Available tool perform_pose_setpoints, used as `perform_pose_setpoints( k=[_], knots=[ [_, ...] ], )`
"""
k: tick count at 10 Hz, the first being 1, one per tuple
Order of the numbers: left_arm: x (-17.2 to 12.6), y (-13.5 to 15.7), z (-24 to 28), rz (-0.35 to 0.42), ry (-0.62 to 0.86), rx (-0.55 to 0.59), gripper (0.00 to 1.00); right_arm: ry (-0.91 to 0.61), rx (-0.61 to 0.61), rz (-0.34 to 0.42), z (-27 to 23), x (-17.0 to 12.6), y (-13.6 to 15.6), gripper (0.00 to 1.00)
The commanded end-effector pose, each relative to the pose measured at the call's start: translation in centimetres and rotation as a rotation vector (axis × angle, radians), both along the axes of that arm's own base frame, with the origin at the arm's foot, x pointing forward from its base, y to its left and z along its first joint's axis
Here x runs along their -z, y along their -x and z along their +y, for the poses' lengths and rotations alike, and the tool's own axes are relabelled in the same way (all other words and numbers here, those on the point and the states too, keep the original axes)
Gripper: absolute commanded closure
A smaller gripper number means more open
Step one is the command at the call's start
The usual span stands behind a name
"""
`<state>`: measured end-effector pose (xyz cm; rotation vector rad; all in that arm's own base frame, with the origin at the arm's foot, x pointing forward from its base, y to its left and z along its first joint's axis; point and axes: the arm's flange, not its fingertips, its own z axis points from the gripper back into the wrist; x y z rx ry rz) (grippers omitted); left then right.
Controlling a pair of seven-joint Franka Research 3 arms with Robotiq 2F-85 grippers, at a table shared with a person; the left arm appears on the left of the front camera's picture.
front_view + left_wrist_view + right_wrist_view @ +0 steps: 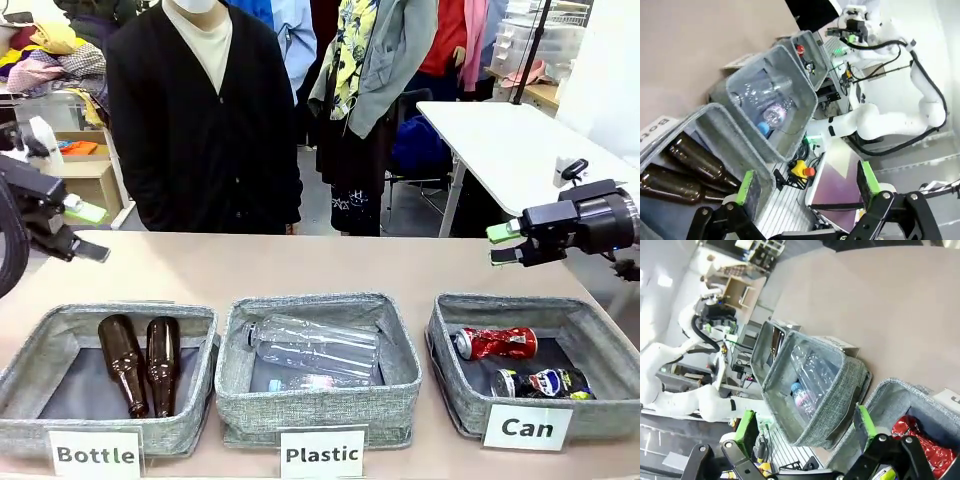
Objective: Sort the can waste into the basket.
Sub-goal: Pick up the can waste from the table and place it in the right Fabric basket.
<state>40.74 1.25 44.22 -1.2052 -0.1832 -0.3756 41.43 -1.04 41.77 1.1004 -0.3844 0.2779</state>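
Grey woven fabric makes up all three bins along my near edge of the table [300, 265]. On the right stands the "Can" basket [455, 390], and both cans already lie inside it: the crushed red can [495, 342] toward the far side, the black can [545, 383] just nearer, close beside it. The middle "Plastic" bin [395, 395] holds clear plastic bottles [315, 345]; the left "Bottle" bin [195, 420] holds two brown glass bottles [140, 362] side by side.

From the front I see my right gripper [503, 243] hanging above the table's far right, beyond the "Can" basket, green pads spread and nothing between them. My left gripper [805, 182] sits at the left edge there, too cropped to judge, but its own wrist camera shows its fingers wide apart and empty, over the brown bottles. The right wrist camera adds a close look at the red can past its parted fingers [864, 422].

A person in a dark cardigan [200, 120] stands at the far side.
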Motion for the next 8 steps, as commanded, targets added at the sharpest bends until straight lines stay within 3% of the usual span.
perform_pose_setpoints(
  k=[1, 2, 3, 4, 8],
  knots=[
    [0.1, -2.3, 1.5, 0.089, 0.064, -0.054, 0.00, -0.044, 0.064, 0.022, -0.4, -1.1, -1.0, 0.00],
    [0.3, -3.1, 2.0, 0.114, 0.090, -0.107, 0.00, -0.055, 0.084, 0.057, -0.6, -1.3, -1.4, 0.00],
    [0.6, -3.7, 2.3, 0.107, 0.093, -0.151, 0.00, -0.009, 0.018, 0.007, -0.4, -0.3, -0.3, 0.00],
    [1.8, -2.1, 1.8, 0.082, 0.036, -0.060, 0.00, -0.009, 0.018, 0.007, -0.4, -0.3, -0.3, 0.00],
    [1.8, -2.1, 1.8, 0.082, 0.036, -0.060, 0.00, -0.009, 0.018, 0.007, -0.4, -0.3, -0.3, 0.00]
  ],
)
